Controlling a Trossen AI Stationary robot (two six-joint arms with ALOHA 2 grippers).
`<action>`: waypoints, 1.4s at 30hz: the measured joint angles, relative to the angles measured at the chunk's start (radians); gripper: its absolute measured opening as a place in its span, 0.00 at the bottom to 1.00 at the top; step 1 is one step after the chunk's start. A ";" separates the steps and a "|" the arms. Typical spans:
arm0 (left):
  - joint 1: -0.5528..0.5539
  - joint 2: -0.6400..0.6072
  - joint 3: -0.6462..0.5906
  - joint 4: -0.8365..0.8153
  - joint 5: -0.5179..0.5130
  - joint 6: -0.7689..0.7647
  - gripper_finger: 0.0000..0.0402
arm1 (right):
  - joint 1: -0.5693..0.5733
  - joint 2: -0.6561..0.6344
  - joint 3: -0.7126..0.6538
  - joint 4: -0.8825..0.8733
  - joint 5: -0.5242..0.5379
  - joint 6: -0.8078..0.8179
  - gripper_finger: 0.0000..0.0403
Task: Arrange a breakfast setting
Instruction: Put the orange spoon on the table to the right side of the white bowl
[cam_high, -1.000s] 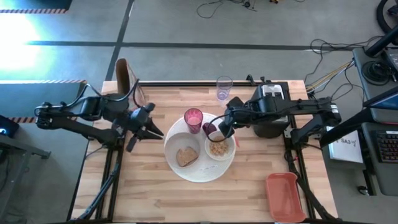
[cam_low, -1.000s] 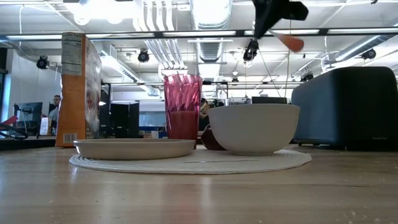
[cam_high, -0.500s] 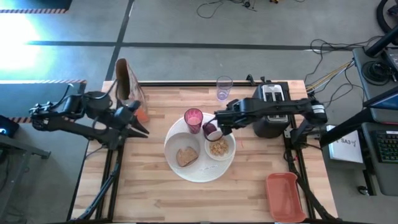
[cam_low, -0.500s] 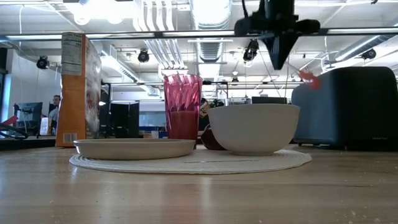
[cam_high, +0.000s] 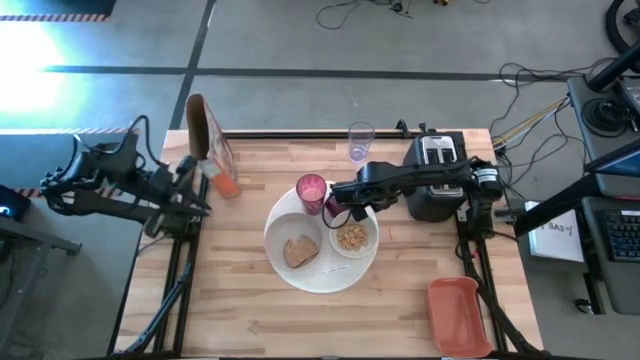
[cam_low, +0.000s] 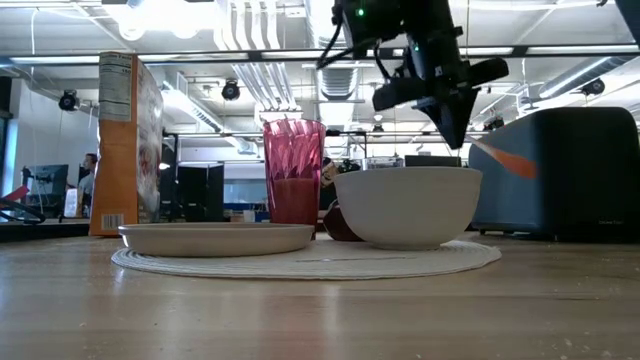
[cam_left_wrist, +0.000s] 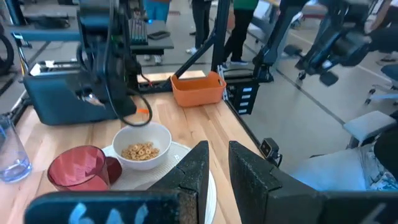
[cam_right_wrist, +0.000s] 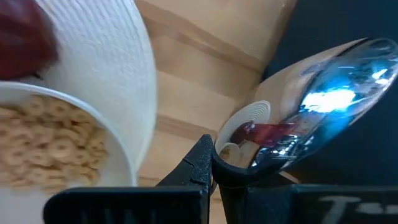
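A large round white plate (cam_high: 290, 280) carries a small white plate with toast (cam_high: 300, 250) and a white bowl of cereal (cam_high: 351, 238). Behind them stand a pink cup (cam_high: 311, 190) and a small red fruit (cam_left_wrist: 113, 168). The clear glass (cam_high: 360, 140) stands at the far edge. My right gripper (cam_low: 455, 135) hangs above the bowl's far side, pointing steeply down, shut on a shiny metal spoon (cam_low: 505, 160). My left gripper (cam_left_wrist: 217, 165) is over the table's left edge, with a narrow gap between its fingers and nothing in it. My right gripper pinches the spoon between its two fingers at the end nearest them (cam_right_wrist: 239, 152). The fingers come from above, pointing steeply down. The spoon's shiny hollow part (cam_right_wrist: 329, 99) sticks out slantwise past the fingertips. It is lifted clear, beside and just above the bowl's rim (cam_low: 470, 172).
A black toaster (cam_high: 435, 175) stands close to the right of the bowl. A cereal box (cam_high: 205, 135) is at the far left corner. An orange tray (cam_high: 458, 315) lies at the near right. Bare wood shows near and left of the plate.
My right gripper has sunk toward the bowl and tipped from slanting to steeply downward, carrying the spoon lower and a little toward the table's right. My left gripper has drawn back from beside the plate toward the table's left edge.
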 joint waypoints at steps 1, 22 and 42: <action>0.000 -0.011 0.000 -0.001 0.000 0.000 0.11 | 0.000 0.008 0.000 -0.012 -0.004 0.000 0.02; 0.000 -0.082 0.000 -0.018 0.000 0.009 0.11 | 0.003 0.082 -0.032 -0.022 -0.048 0.087 0.02; 0.000 -0.136 -0.002 -0.073 0.002 0.026 0.11 | 0.018 0.084 -0.133 0.098 -0.038 0.267 0.02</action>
